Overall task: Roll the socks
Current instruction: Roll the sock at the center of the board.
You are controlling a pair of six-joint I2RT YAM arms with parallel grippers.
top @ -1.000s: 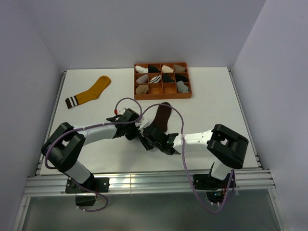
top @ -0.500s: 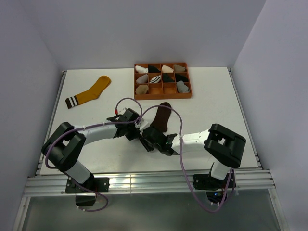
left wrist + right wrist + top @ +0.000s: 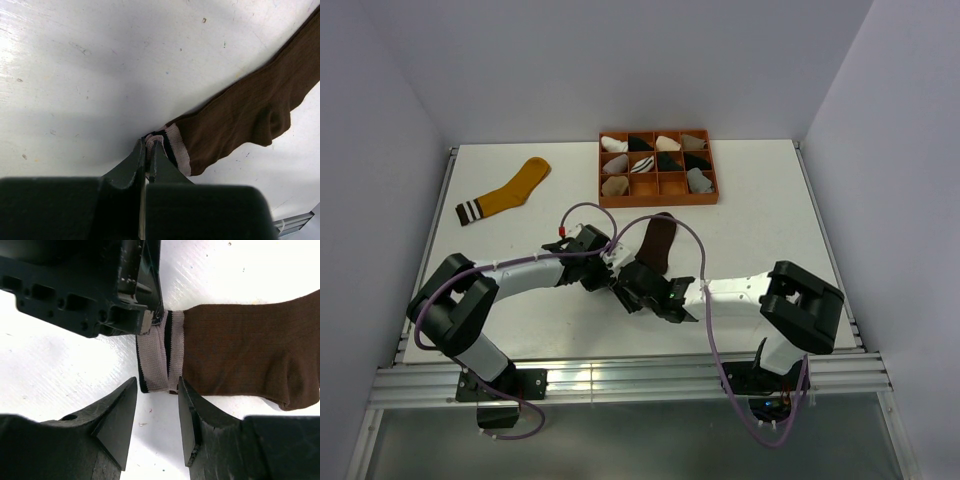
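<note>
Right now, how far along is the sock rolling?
Early. Done: no sock outside the box looks rolled. In hand: the left pincer is shut on the striped cuff of the brown sock, which lies flat; the right pincer is open at that cuff. To do: rolling it, then the mustard sock, lying flat far-left.

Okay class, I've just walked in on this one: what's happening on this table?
Two robot arms are working on the dark brown sock, which lies flat between them. The left gripper has its jaws shut on one corner of the striped cuff. The right gripper sits at the cuff's other edge, jaws open either side, nothing gripped. The sock isn't rolled yet. A mustard sock lies untouched at the far left.
</note>
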